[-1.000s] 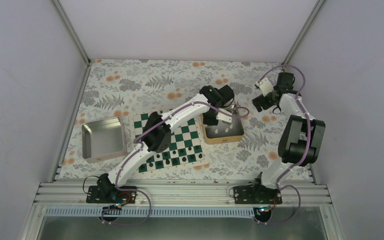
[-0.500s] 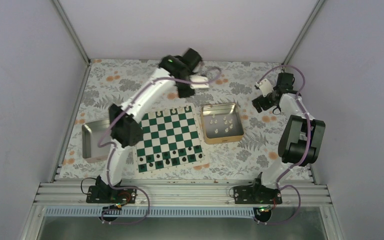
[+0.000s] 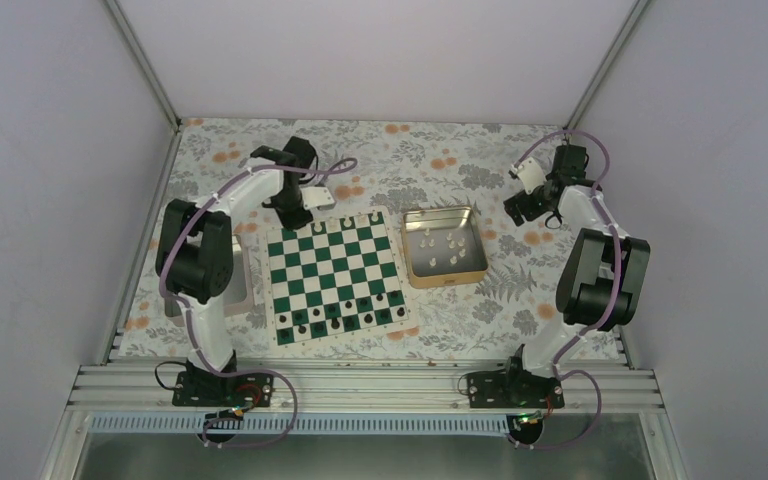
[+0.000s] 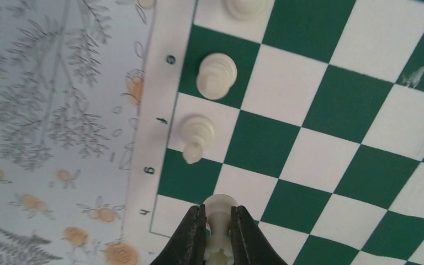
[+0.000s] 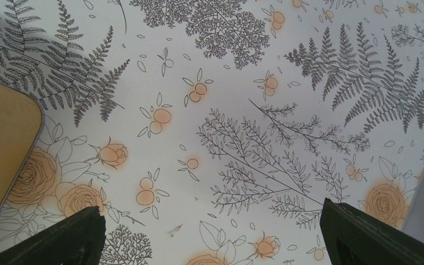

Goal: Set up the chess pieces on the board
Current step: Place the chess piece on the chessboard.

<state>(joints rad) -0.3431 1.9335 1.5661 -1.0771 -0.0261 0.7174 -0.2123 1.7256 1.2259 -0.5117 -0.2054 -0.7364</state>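
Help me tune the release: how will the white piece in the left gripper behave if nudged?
The white piece pinched in the left gripper looks rigid and probably light. Its smooth, rounded body could swivel between the narrow fingers. Being small and slim, it would likely tip if nudged.

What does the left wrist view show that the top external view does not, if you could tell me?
Only the left wrist view: the left gripper shut on a white chess piece at the edge of the board, and the letters printed on its border.
Only the top external view: the tan tin holding loose white pieces, the black pieces on the near rows, and the right arm.
Both: the board, the standing white pieces at its edge, and the floral cloth.
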